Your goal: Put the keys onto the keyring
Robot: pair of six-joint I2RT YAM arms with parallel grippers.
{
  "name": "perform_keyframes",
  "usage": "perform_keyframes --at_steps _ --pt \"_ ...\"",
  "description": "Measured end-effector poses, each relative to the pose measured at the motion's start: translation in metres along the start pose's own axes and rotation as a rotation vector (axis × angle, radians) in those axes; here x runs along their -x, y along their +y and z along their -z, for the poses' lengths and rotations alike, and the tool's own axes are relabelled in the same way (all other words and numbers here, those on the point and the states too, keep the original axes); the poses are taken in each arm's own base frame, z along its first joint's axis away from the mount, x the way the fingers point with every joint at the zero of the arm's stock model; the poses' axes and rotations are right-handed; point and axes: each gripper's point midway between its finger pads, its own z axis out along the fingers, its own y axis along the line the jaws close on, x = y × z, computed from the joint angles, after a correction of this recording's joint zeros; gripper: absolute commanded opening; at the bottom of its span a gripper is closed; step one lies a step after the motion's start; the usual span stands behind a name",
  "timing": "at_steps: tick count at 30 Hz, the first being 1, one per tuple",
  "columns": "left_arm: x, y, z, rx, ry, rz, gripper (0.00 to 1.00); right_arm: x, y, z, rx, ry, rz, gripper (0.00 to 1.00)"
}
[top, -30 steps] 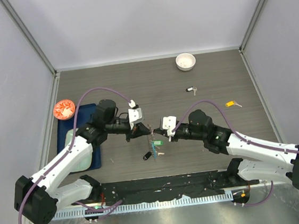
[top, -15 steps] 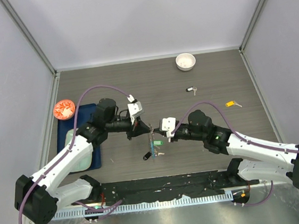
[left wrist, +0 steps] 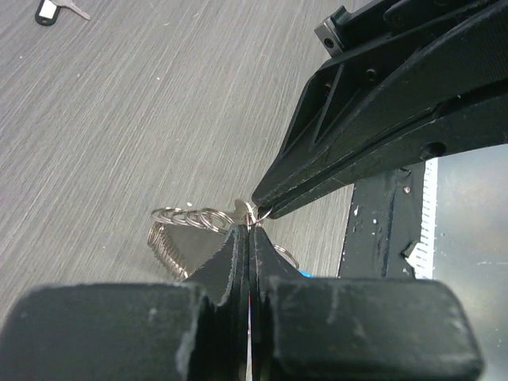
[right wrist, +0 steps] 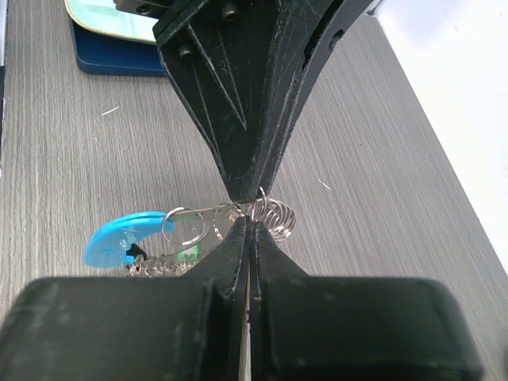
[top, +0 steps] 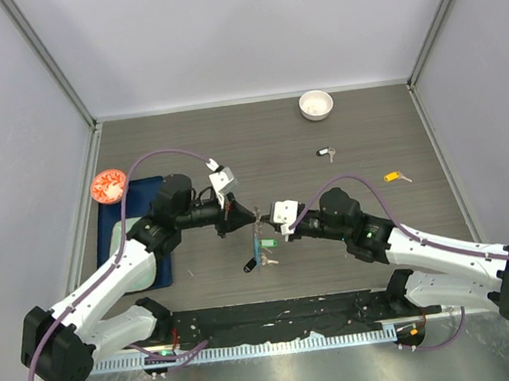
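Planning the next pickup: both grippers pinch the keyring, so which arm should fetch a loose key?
Probably right. The black-tagged key and yellow-tagged key both lie on its side; the left gripper can hold the keyring.

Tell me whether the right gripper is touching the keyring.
Touching. The right wrist view shows the right gripper shut, with its fingertips pinching a silver loop of the keyring.

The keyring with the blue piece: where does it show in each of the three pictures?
Top external: the keyring is at centre, where the arms meet.
Left wrist: lower centre, silver loops.
Right wrist: lower left, blue piece showing.
Shared landmark: left gripper and right gripper, tips meeting on it.
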Motion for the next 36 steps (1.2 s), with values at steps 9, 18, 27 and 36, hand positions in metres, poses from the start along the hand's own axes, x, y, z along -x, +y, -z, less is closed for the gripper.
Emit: perform_keyframes --at_steps 9,18,27,36 --pt "0.006 -0.001 0.004 0.031 -0.07 0.011 0.0 0.003 -0.003 -0.001 -0.016 -0.01 0.005 0.01" --pt "0.011 -0.005 0.006 0.019 -0.17 -0.033 0.0 -0.001 0.002 -0.004 0.005 0.001 -0.006 0.01" --pt "0.013 -0.005 0.005 0.013 -0.238 -0.038 0.0 -0.001 0.002 -0.005 0.0 -0.001 -0.019 0.01" --pt "0.017 -0.005 0.015 0.057 -0.314 -0.055 0.34 -0.003 -0.004 -0.005 -0.039 0.014 -0.028 0.01"
